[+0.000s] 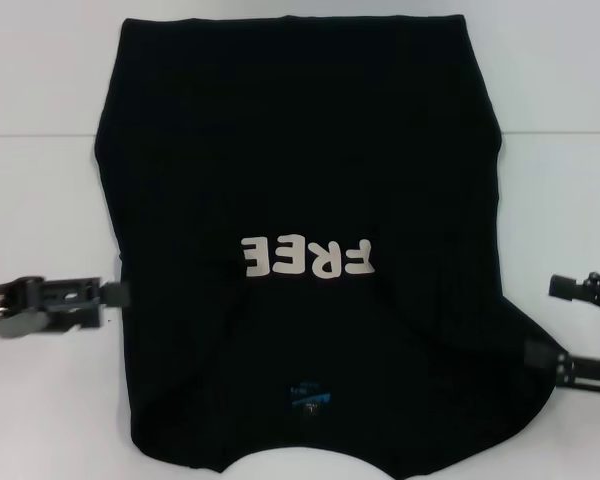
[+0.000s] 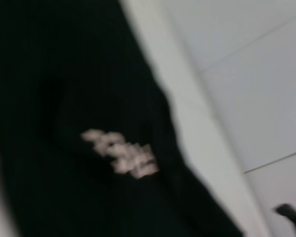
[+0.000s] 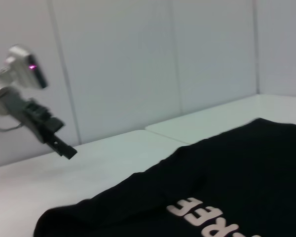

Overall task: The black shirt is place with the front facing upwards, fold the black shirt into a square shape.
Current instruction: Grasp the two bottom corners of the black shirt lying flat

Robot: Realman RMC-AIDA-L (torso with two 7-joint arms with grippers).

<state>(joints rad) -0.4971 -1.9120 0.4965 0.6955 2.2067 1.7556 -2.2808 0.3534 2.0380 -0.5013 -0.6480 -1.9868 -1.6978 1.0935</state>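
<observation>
On the white table (image 1: 40,200) seen from the head camera, the left gripper (image 1: 120,293) reaches in from the left edge, well above the surface, its tip just at the left side of the black shirt (image 1: 300,180). Whether its fingers are open or closed cannot be told. From the right wrist camera this same gripper (image 3: 68,150) hangs in the air above the table (image 3: 89,163), apart from the cloth.

Centre of the scene, the black shirt lies flat with its front up and fills most of the table. Cream block letters (image 1: 308,258) reading "FREE" appear upside down to the head camera. A small blue neck label (image 1: 308,393) sits near the collar, which points toward the robot. The sleeve on the left appears folded inward, leaving a roughly straight side edge; whether the one on the right is folded in too cannot be told for sure.

At the right edge, the right gripper (image 1: 552,358) is at the shirt's lower right corner; whether it touches the fabric cannot be told. Its grip is open.
</observation>
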